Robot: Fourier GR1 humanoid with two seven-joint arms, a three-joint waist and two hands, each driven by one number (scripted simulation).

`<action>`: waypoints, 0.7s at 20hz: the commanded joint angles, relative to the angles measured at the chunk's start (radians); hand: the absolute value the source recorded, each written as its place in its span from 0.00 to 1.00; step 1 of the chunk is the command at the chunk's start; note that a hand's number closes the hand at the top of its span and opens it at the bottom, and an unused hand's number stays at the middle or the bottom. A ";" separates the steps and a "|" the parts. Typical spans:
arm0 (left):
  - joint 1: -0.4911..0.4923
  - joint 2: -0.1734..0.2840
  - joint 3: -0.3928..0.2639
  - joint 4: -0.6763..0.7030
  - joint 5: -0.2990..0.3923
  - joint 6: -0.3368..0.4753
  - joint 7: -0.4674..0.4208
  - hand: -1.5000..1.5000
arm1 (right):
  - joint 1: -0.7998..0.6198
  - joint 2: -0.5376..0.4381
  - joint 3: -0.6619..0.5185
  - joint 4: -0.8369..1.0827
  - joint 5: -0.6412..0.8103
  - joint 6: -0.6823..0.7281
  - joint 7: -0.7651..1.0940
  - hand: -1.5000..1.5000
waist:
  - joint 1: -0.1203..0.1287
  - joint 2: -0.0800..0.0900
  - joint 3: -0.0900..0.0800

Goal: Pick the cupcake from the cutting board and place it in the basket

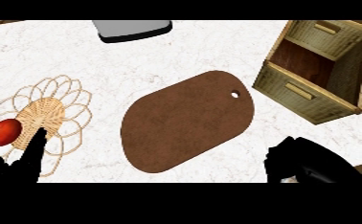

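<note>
Brown cutting board [187, 120] lying flat at the middle of the white marbled tabletop [106, 70], long axis slanting from lower left to upper right, with 1 small hole near its upper right end. Cupcake not to be made out anywhere in this view; cannot tell where it is.

Wicker basket [74, 98] at the left, well apart from the board, with a woven centre and a rim of open loops. Round red object [5, 131] at the view's left edge, touching the basket's woven centre.

Left hand [28, 163] at the lower left corner, fingers [39, 139] straight and apart, pointing up over the basket's near side and holding nothing.

Right hand [304, 163] at the lower right, just beside the board's right edge, seen as 1 dark mass; cannot tell how it is set or whether it holds anything.

Grey flat object [132, 29] at the top edge. Wooden drawer unit [311, 74] at the right, with 2 handled drawers and 1 open compartment between them.
</note>
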 commanded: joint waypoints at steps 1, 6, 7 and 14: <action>0.038 -0.029 -0.025 0.044 0.014 -0.010 0.032 0.50 | 0.090 -0.019 -0.170 -0.099 -0.251 0.006 -0.036 1.00 | -0.004 0.014 -0.022; 0.049 -0.022 -0.020 0.037 0.021 -0.025 0.033 0.50 | 0.133 -0.092 -0.401 -0.171 -0.488 0.053 0.030 1.00 | 0.015 0.014 -0.027; 0.043 -0.028 -0.024 0.041 0.018 -0.022 0.032 0.50 | 0.116 -0.107 -0.457 -0.162 -0.532 0.058 0.055 1.00 | 0.020 0.017 -0.029; 0.014 -0.047 -0.063 0.058 0.002 -0.038 0.030 0.50 | 0.095 -0.243 -0.781 -0.086 -0.879 0.147 0.204 1.00 | 0.062 0.020 -0.030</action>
